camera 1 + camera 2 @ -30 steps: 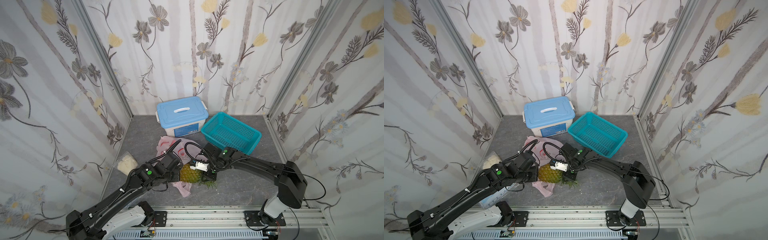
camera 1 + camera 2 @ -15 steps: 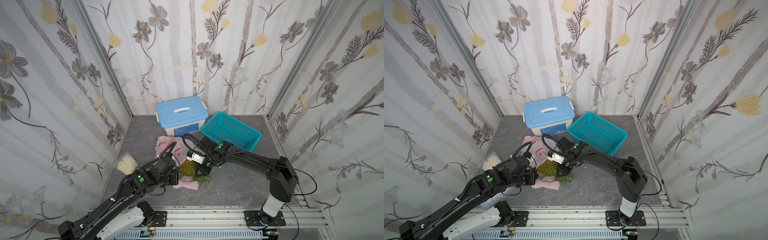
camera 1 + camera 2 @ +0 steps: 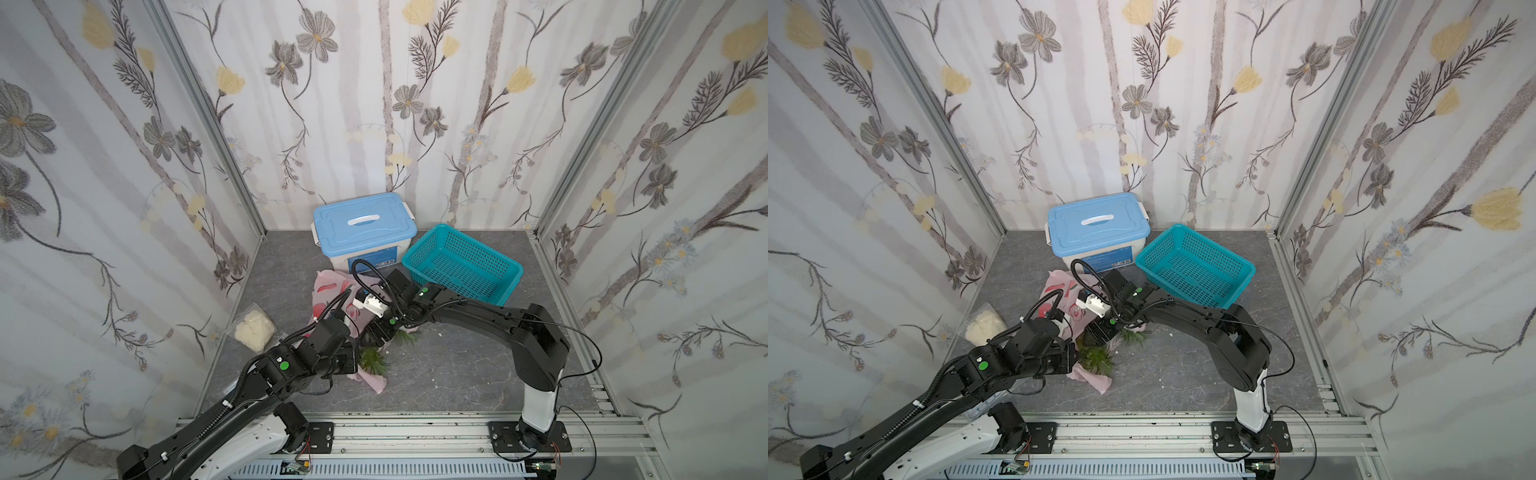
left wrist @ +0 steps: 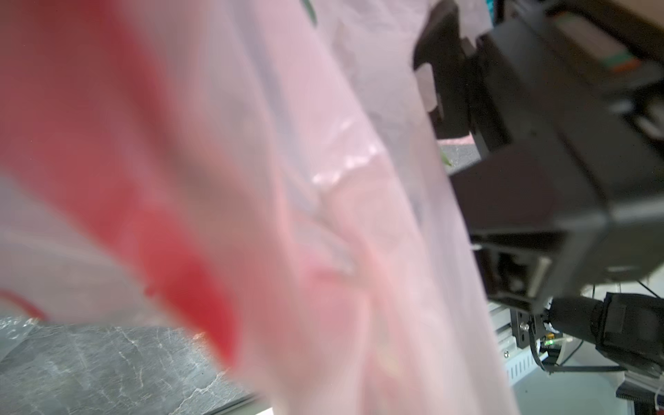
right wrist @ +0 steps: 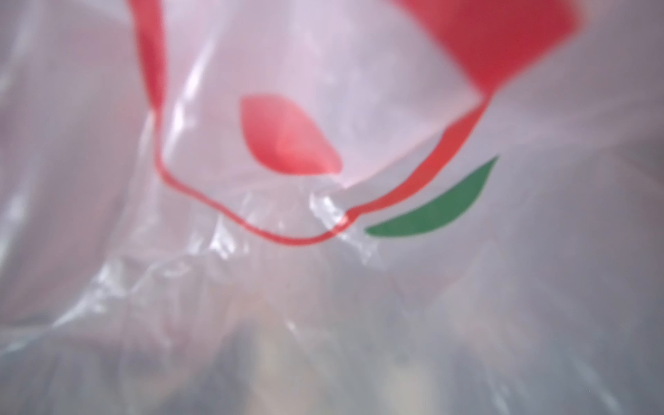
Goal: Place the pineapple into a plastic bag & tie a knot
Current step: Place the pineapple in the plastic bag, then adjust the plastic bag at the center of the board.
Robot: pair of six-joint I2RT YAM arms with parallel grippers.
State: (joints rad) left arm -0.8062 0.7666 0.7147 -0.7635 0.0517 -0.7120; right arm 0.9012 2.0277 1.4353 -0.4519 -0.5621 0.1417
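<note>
Left claw [image 3: 352, 360]: clamped shut, apparently pinching plastic bag [image 3: 330, 286] film.
Right claw [image 3: 373, 333]: pushed against the bag; I cannot tell its width.
Pineapple [image 3: 375, 360]: green leaves showing beside my 2 claws.

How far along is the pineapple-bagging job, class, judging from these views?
Partly done: the plastic bag seems to cover the pineapple's body; only its leafy crown shows. In hand: left arm and right arm work at the bag. Remaining: tying; no knot is visible.
</note>
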